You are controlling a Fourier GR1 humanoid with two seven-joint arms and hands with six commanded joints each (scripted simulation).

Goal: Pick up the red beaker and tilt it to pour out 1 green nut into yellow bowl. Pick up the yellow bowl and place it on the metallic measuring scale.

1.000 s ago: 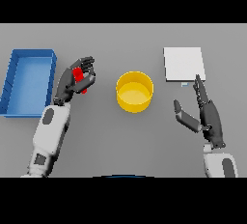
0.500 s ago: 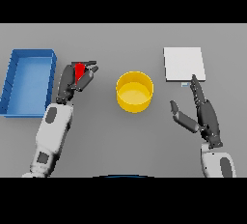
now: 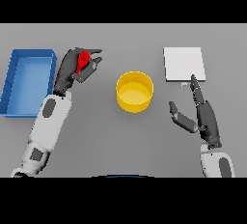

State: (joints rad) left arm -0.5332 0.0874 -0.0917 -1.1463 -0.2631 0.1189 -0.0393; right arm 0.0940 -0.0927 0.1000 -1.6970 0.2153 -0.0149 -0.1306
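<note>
Head view: I've got the red beaker (image 3: 83,60) in the left hand (image 3: 73,68), up left of the yellow bowl (image 3: 134,91).
One beaker, small and glossy red, mostly hidden by the dark fingers curled round it; I can't tell its tilt, and I can't see any nut. One bowl, round, smooth yellow, straight wall, sitting on the grey table (image 3: 120,141) near centre, apart from both hands. One scale (image 3: 184,63), a flat pale square plate with a small tab on its near edge, right of the bowl and well apart from it. Right hand (image 3: 201,113) holds nothing, fingers straight and spread, one fingertip just at the scale's near edge. One blue tray (image 3: 13,80), rectangular, raised walls, just left of my left arm.
</note>
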